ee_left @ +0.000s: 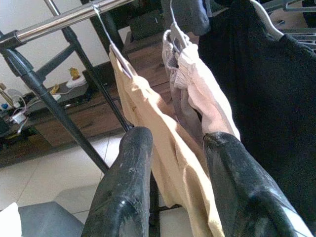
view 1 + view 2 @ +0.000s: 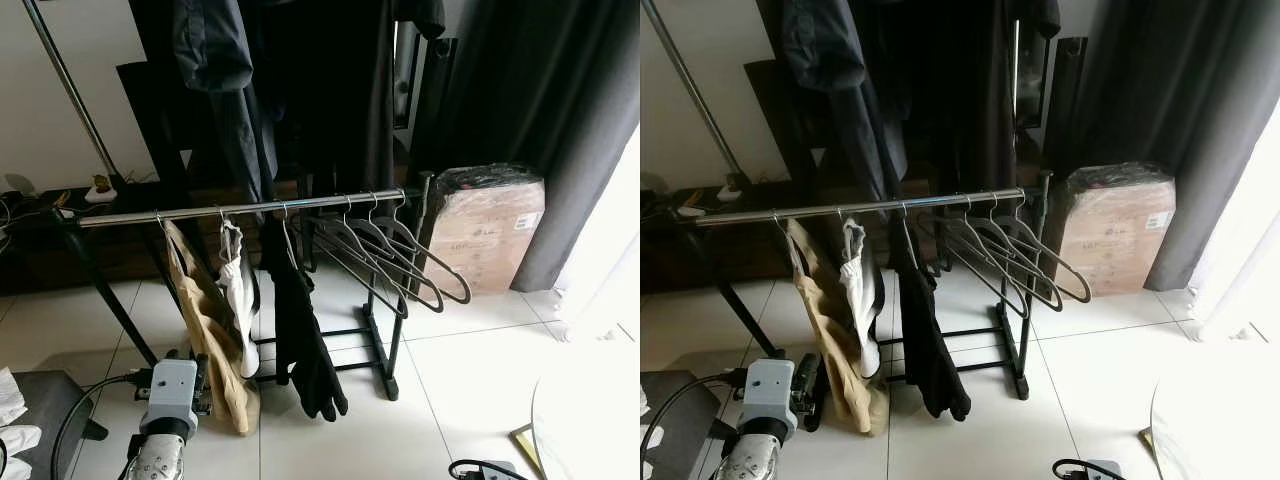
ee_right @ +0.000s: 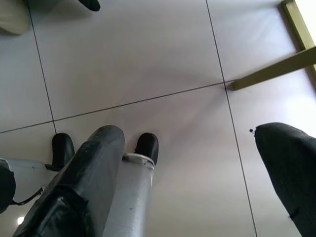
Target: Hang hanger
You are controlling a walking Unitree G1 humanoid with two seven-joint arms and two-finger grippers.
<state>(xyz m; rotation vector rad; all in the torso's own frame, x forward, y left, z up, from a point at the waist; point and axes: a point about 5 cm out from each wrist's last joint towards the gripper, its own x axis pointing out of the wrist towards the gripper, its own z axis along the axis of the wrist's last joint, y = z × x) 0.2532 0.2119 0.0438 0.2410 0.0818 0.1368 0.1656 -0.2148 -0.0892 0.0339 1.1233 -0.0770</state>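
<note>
A low chrome rail [image 2: 250, 207] of a black-framed clothes rack [image 2: 385, 360] runs across the scene over a white tiled floor [image 2: 470, 370]. From the robot's left to right, the rail carries a tan garment [image 2: 205, 320], a pale pinkish-white garment [image 2: 238, 290] just beside it, and a long black garment [image 2: 300, 330] that reaches nearly to the floor. Further right, near the rack's end post, a cluster of empty grey hangers [image 2: 390, 255] hangs hooked on the rail, bunched close together and fanning outward. Dark clothes [image 2: 230, 80] hang from higher up behind the rack, a wrapped cardboard box [image 2: 490, 225] stands to the right against a dark curtain [image 2: 540, 90], and a low wooden shelf [image 2: 120, 250] sits along the wall at the left. The left arm [image 2: 165, 420] is raised low in front of the tan garment; its left gripper [image 1: 177, 187] points nearly level at the tan and pale garments, its fingers [image 1: 123, 192] set wide apart with nothing between them. The right gripper [image 3: 197, 173] points down at the bare tiles, its fingers [image 3: 84, 187] also spread wide and holding nothing.
</note>
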